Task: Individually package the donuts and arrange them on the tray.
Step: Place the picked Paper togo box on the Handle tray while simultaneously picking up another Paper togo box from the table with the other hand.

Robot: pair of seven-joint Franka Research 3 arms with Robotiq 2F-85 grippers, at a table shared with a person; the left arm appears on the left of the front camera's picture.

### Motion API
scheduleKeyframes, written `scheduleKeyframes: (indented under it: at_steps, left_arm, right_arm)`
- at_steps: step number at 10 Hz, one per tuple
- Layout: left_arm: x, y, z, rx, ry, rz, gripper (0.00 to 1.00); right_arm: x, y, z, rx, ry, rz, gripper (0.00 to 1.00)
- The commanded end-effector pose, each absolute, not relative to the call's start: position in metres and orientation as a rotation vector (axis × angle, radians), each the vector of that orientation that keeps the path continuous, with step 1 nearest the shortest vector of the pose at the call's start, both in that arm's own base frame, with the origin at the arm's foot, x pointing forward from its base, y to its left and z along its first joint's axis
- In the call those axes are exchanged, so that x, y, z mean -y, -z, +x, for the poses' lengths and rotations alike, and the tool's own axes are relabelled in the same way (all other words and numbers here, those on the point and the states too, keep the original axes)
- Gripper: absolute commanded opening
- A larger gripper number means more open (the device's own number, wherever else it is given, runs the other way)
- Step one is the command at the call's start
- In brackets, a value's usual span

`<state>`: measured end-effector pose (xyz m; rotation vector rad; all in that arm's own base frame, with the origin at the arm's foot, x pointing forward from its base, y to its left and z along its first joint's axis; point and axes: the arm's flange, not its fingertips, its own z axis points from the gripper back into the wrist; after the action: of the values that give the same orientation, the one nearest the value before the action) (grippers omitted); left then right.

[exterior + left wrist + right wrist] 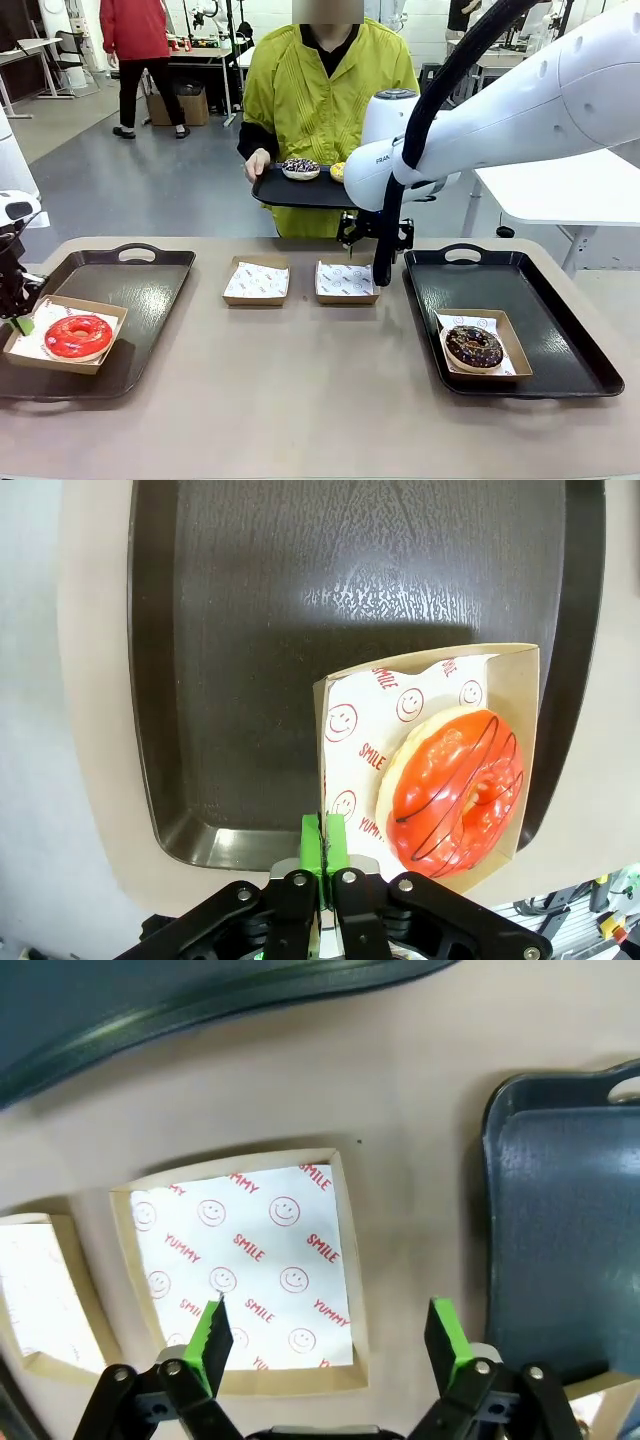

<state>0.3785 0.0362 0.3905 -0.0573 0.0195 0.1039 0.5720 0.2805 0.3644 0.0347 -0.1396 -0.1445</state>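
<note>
A beige rounded table (300,420) is carrying two dark plastic trays with handles, the left tray (150,285) and the right tray (560,330). A person in a yellow-green jacket (320,90) is standing at the far side, holding a third dark tray (275,190) above the table's far edge. The white right arm (520,100) is reaching in over the middle of the table. Two empty cardboard boxes (256,281) (346,282), lined with smiley-printed paper, are lying side by side between the trays. A third lined box (20,355) is sitting at the near-left corner of the left tray, holding the glossy red ring donut (78,336). A fourth lined box (510,345) is resting on the right tray with the dark chocolate sprinkled donut (473,346) inside. The purple-dark iced donut (300,167) and the yellow donut (338,171) are lying on the third dark tray. The right gripper (330,1335) is hovering with its jaws spread wide and empty above the right-hand empty box. The left gripper (323,835) is pressing its pads together at the corner of the red donut's box; whether the box wall is nipped between them cannot be told.
</note>
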Motion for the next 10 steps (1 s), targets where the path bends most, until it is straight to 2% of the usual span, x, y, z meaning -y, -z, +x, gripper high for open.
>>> scheduleKeyframes:
  at_steps: [1,10]
  left_arm:
    - [-0.037,-0.393,0.377,-0.017,-0.105,-0.058,0.01]
    - [-0.013,-0.38,0.386,0.009,-0.086,-0.054,0.01]
  right_arm:
    - [-0.285,-0.36,0.572,0.133,0.131,0.037,1.0]
    - [-0.259,-0.332,0.554,0.148,0.043,0.114,1.0]
